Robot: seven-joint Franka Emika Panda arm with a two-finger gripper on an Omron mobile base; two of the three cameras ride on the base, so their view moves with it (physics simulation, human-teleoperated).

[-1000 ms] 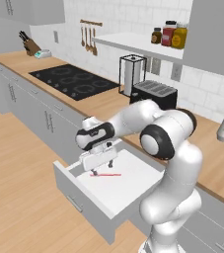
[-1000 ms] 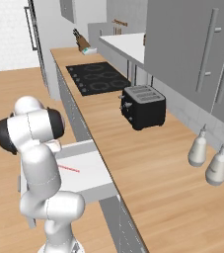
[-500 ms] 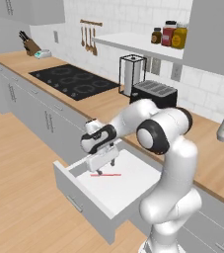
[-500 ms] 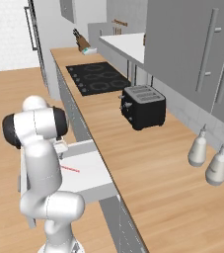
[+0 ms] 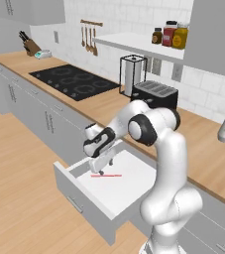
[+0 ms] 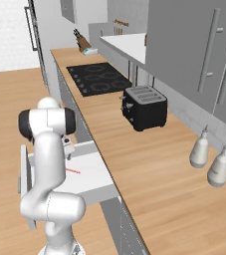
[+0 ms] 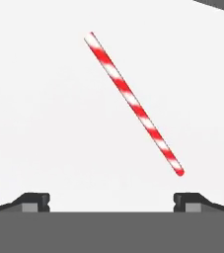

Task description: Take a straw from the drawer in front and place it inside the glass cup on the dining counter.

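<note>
The drawer [image 5: 91, 198] stands pulled out of the grey cabinet run, nearest the base, its white floor bare but for the straw [image 5: 106, 175]. The straw lies flat on that floor, apart from the walls; from the right base camera it shows as a short red line [image 6: 72, 171] just beside the arm's upright link. In the hand view it is red-and-white striped [image 7: 133, 103], running from about 11 o'clock down to 4 o'clock, its lower end just above the right fingertip [image 7: 187, 200]. The gripper [image 5: 102, 168] hangs inside the drawer just above the straw, jaws released and spread wide, with nothing between them [image 7: 111, 202].

Beyond the drawer runs the wooden worktop [image 5: 198, 149]. On it, at 12 o'clock from the drawer, sits a black toaster [image 5: 154, 94], with a paper-towel holder [image 5: 132, 74] just beside it. Farther along at 10 o'clock lies the black hob [image 5: 74, 81], and at the far end a knife block [image 5: 29, 45]. A wall shelf [image 5: 134, 43] carries three jars [image 5: 169, 34].
</note>
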